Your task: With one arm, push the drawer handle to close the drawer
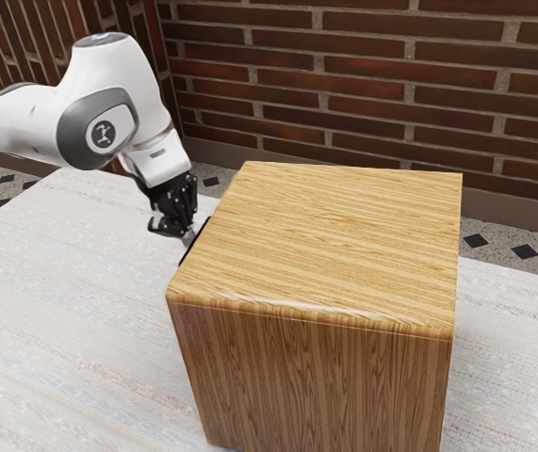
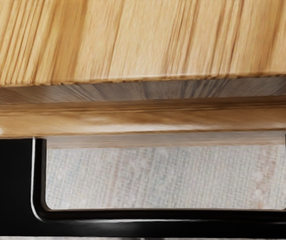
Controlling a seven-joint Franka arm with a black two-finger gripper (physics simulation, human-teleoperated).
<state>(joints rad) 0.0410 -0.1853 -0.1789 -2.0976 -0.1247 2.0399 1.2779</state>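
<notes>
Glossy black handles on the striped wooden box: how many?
1: the looped handle, on the wooden box, beside the black gripper. Others may be hidden on faces out of view.

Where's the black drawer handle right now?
In the exterior view, the black drawer handle is on the wooden cabinet's side facing the exterior view's left, right by the robot's black gripper.

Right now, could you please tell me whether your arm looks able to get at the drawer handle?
Very likely yes: my gripper is right by the handle, on the same side of the cabinet, and I see nothing between them.
</notes>
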